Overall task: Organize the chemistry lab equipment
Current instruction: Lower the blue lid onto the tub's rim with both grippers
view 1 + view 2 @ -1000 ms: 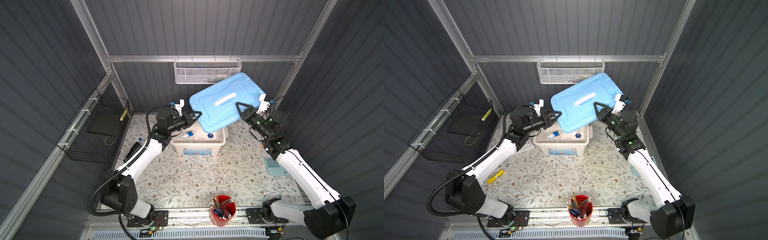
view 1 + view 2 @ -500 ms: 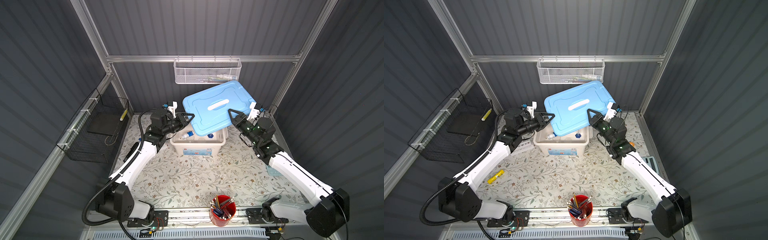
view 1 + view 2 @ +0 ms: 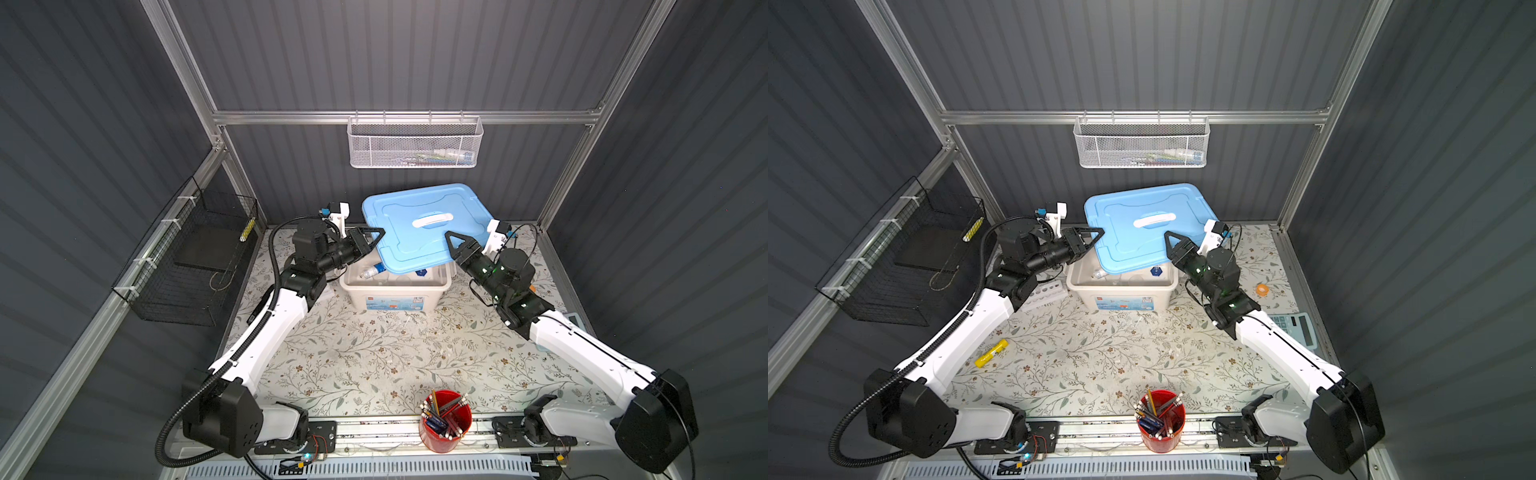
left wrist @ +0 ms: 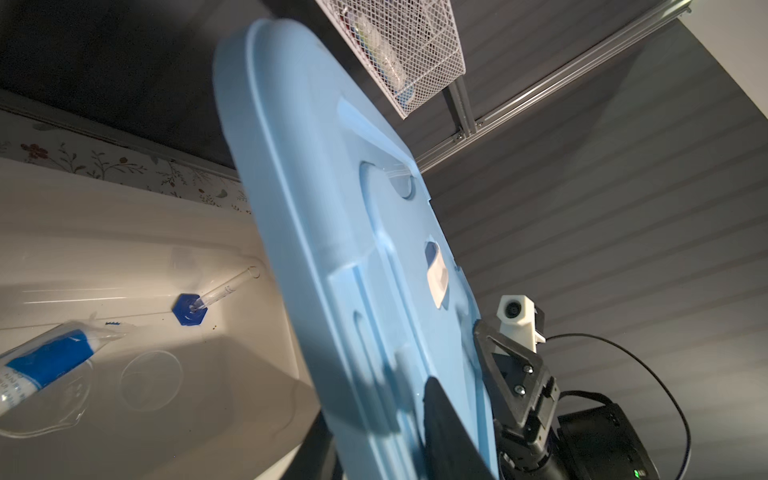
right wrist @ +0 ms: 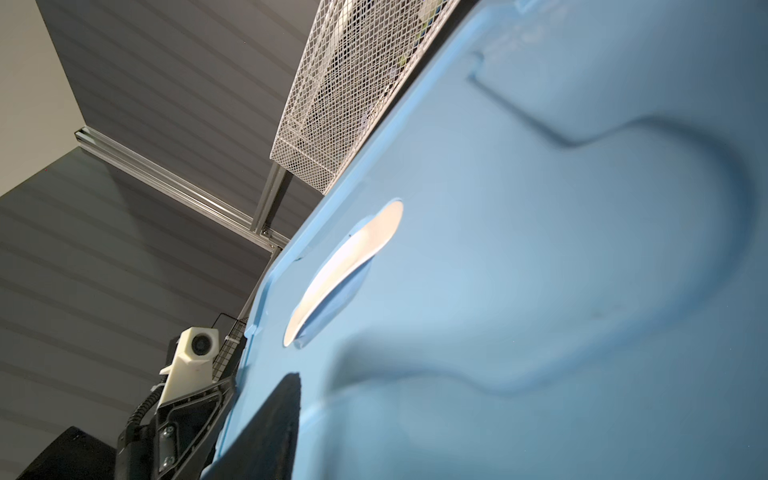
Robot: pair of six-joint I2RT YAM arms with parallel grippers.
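Blue lid point(image 3: 399, 239) tilts over bin point(image 3: 395, 297); left gripper point(image 3: 376, 235) pinches one edge, right gripper point(image 3: 453, 245) straddles opposite edge, clamp unclear.

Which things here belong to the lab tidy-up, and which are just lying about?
Job: blue lid, white bin, measuring cylinder, blue-capped tube, clear glass vessel, test tube rack.
Lying about: red pencil cup, calculator, yellow marker, orange tape roll.

I see the lid point(image 3: 407, 245) lower and further left than a second ago, now tilted just over the bin point(image 3: 395, 293).
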